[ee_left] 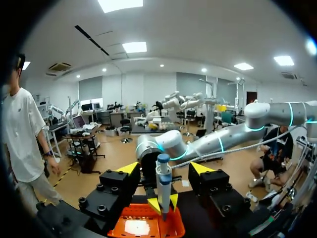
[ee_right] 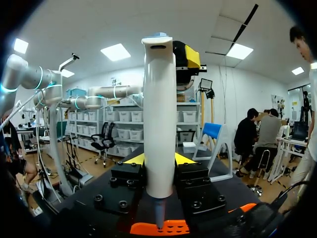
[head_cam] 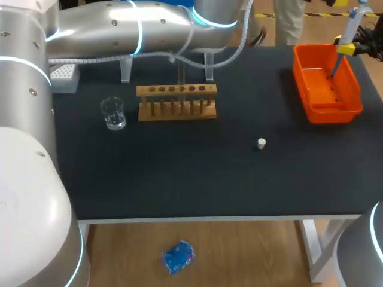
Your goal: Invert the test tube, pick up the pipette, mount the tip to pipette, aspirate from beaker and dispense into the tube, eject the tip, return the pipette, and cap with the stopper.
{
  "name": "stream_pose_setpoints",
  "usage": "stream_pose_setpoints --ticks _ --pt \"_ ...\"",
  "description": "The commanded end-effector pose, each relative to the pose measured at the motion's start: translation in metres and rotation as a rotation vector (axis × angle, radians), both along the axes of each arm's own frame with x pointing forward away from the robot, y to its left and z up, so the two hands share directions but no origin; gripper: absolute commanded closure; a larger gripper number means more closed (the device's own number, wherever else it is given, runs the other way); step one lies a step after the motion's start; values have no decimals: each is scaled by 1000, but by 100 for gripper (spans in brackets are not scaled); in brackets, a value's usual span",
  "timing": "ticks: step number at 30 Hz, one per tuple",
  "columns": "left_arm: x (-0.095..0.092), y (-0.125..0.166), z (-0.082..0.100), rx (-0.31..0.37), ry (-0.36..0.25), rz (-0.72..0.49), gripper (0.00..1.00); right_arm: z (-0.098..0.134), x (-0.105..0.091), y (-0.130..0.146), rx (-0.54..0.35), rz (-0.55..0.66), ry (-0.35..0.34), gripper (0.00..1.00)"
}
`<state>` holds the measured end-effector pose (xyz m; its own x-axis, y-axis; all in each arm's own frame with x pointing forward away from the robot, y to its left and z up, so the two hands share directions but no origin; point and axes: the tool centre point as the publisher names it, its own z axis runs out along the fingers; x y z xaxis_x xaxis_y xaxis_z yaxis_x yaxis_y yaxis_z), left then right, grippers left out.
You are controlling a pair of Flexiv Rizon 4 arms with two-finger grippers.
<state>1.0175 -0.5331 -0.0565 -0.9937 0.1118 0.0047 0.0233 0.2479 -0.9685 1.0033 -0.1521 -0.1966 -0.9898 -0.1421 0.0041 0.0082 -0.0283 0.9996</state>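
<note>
My right gripper (head_cam: 346, 49) is shut on the white pipette (head_cam: 352, 27) and holds it upright over the orange bin (head_cam: 353, 95) at the table's back right. In the right wrist view the pipette (ee_right: 159, 124) stands between the yellow tips of my right gripper (ee_right: 159, 159), its thin lower end pointing into the bin (ee_right: 166, 228). My left gripper (ee_left: 165, 168) is open, facing the pipette's top (ee_left: 163, 171). A clear test tube (head_cam: 181, 89) stands in the wooden rack (head_cam: 176, 110). The beaker (head_cam: 112, 113) sits left of the rack. A white stopper (head_cam: 261, 143) lies mid-table.
A white tip box (head_cam: 63, 76) sits at the back left edge. A white and blue pipette stand (head_cam: 127, 70) rises behind the rack. My left arm (head_cam: 137, 27) stretches across the back of the table.
</note>
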Motion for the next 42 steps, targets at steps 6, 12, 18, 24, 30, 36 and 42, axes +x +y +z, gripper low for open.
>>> stream_pose_setpoints --ticks 6,12,18,24,30,36,42 --pt "-15 57 9 86 2 131 0 0 3 -2 -2 7 -1 100" --pt "-25 89 12 136 8 194 0 0 3 -2 -2 7 -1 100" --pt "-40 115 12 160 11 244 0 0 3 -2 -2 7 -1 100" --pt "-46 124 11 174 19 256 0 0 3 -2 -2 7 -1 100" --pt "-46 124 11 174 19 256 0 0 3 -2 -2 7 -1 100" --pt "-46 124 11 174 19 256 0 0 3 -2 -2 7 -1 100" --pt "-46 124 11 174 19 256 0 0 3 -2 -2 7 -1 100"
